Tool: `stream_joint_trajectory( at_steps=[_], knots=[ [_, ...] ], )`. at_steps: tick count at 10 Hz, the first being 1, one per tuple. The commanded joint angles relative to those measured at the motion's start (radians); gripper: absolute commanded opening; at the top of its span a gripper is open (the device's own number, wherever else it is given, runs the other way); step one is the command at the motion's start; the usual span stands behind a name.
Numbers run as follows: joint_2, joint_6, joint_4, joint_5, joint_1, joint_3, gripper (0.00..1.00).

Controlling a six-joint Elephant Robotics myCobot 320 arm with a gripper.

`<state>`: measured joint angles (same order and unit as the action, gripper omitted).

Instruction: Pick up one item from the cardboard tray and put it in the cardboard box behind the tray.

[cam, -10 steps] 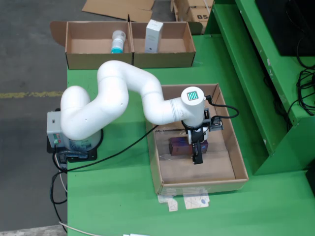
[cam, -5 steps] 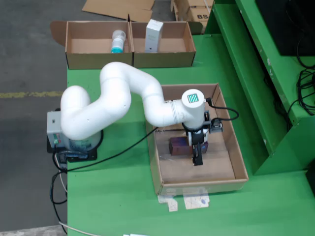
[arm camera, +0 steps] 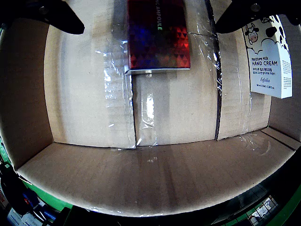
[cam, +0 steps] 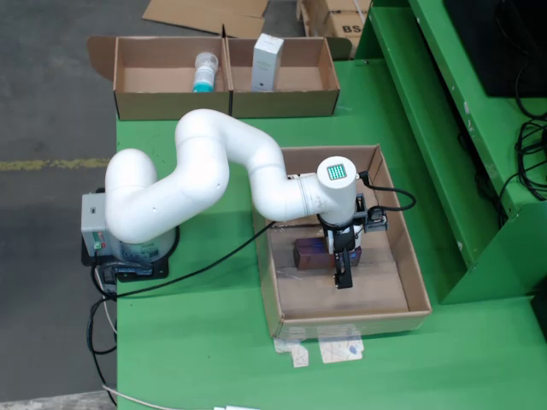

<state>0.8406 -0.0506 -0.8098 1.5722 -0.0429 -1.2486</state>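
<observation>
The fingers [arm camera: 61, 16] are spread wide in the wrist view, one dark tip at each top corner, holding nothing. Between them lies the dark red ampoule box [arm camera: 157, 35] flat on the floor of the cardboard tray [arm camera: 150, 174]. A white hand cream box [arm camera: 268, 59] lies just beside the right finger. In the overhead view the gripper [cam: 344, 256] hangs over the tray at the bench's [cam: 205, 342] middle right, with bare floor toward the near edge. The cardboard box [cam: 226, 101] sits at the far edge.
</observation>
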Motion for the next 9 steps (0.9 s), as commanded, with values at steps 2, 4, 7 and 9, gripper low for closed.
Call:
stream_joint_trajectory(
  at_steps=[2,4,7,9],
  knots=[
    [-0.024,-0.002,-0.01,-0.003,-0.005,0.03,0.9],
    [-0.024,-0.002,-0.01,-0.003,-0.005,0.03,0.7],
    [-0.024,-0.002,-0.01,-0.003,-0.005,0.03,0.4],
    [-0.024,-0.002,-0.01,-0.003,-0.005,0.03,0.2]
  ],
)
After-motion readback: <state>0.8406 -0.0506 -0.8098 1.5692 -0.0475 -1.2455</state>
